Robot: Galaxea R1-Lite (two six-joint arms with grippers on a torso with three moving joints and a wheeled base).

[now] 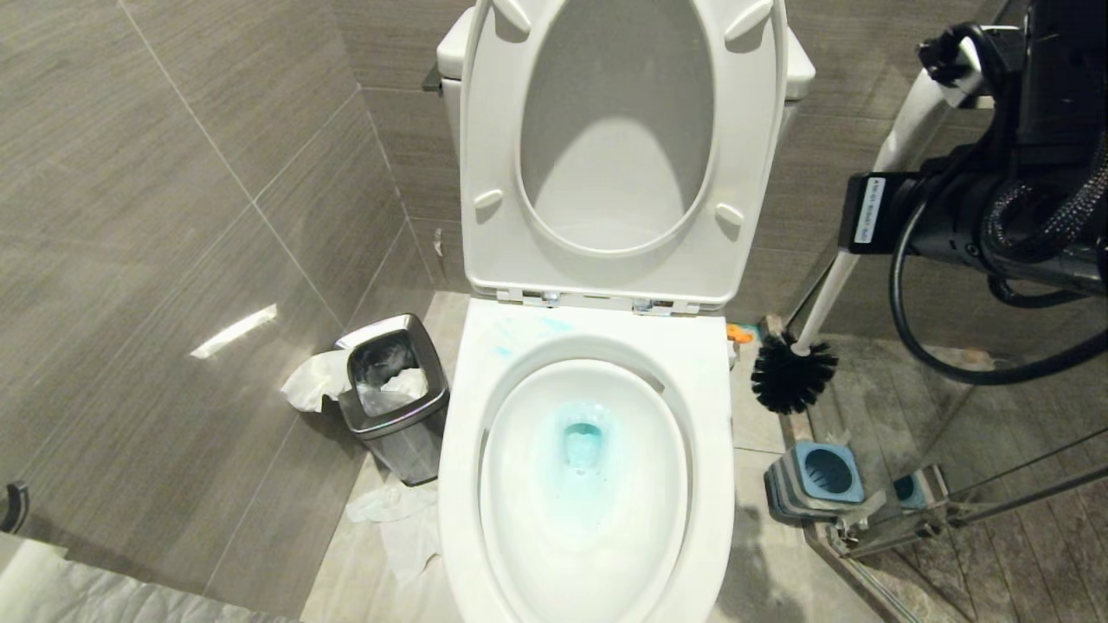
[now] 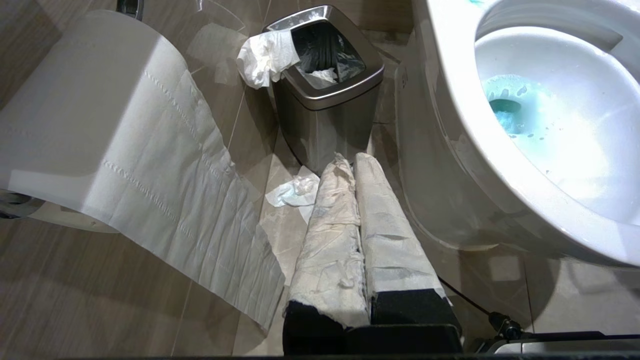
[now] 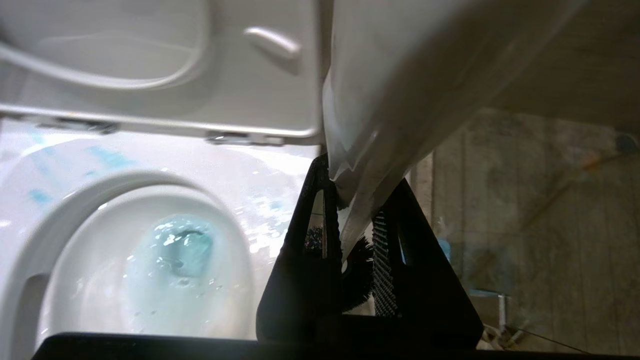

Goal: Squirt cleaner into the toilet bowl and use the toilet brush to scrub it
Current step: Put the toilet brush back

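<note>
Cleaner (image 1: 582,433) is already down in the toilet bowl (image 1: 467,484), pooled turquoise around the drain with a few pale smears on the far rim near the hinges, so my guess is the squirting and scrubbing are done and putting the brush back in its holder comes next. Toilet brush (image 1: 792,374) hangs in the air to the right of the bowl, bristles down, above and a bit beyond its blue-and-grey holder (image 1: 818,480) on the floor. Makes sense to carry it head-down like that so it can drop straight into the holder once it's lined up above it.

Right gripper (image 3: 357,235) is clamped on the brush handle, fingers nearly closed around it. You only really see that pinch in the right wrist view; in the head view it's mostly arm and cables. Left gripper (image 2: 356,165) sits parked low on the left, its paper-wrapped fingers pressed together with nothing in them. Its camera also catches the toilet paper roll (image 2: 90,110) and the steel bin (image 2: 325,85) stuffed with tissue, which the head view only partly shows.
</note>
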